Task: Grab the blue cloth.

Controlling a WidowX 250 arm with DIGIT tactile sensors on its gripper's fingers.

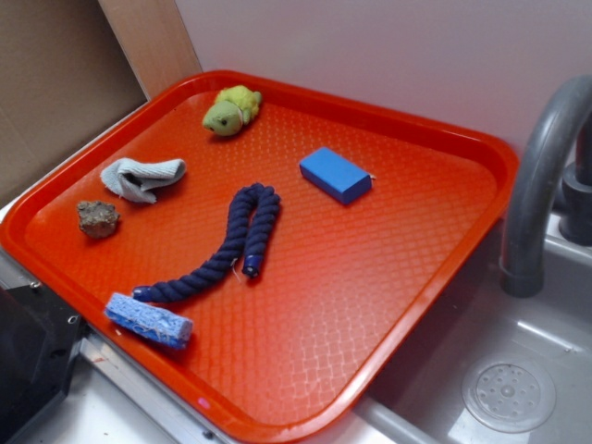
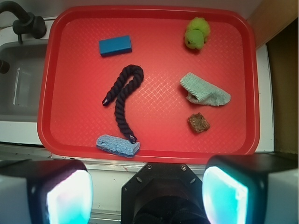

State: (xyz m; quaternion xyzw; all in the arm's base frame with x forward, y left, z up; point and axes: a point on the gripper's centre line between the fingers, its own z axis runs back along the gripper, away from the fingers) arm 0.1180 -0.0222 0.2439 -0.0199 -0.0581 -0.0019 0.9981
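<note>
The blue cloth [image 1: 141,178] [image 2: 203,91] is a pale grey-blue rumpled rag lying on the red tray [image 1: 421,122] [image 2: 149,10], near its left edge in the exterior view and right of centre in the wrist view. My gripper [image 2: 147,196] hangs high above the counter just off the tray's near rim. Its two fingers [image 2: 226,196] stand wide apart with nothing between them. The cloth lies well ahead and to the right, untouched. The gripper does not show in the exterior view.
On the tray also lie a green plush toy [image 2: 196,32], a bright blue block [image 2: 115,45], a navy braided rope [image 2: 122,98], a blue sponge [image 2: 117,145] and a brown lump [image 2: 198,122] just next to the cloth. A sink [image 1: 499,388] with a grey faucet [image 1: 541,176] adjoins the tray.
</note>
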